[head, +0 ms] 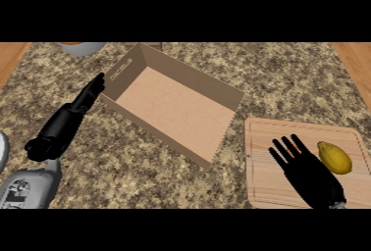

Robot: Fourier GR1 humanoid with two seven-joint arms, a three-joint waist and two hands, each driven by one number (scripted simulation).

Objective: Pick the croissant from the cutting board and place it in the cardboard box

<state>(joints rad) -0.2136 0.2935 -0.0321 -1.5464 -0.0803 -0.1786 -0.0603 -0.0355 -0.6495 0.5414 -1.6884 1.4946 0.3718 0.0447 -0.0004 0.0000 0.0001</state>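
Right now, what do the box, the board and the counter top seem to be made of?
Cardboard box: matte brown cardboard, judging by its flat thin walls and a slot handle in one wall. Cutting board: pale wood, probably, with faint grain and a groove along its rim. Counter top: speckled stone, maybe granite, brown and cream.

Single head view, steeply down, close over the counter point(290, 73), forearms entering below
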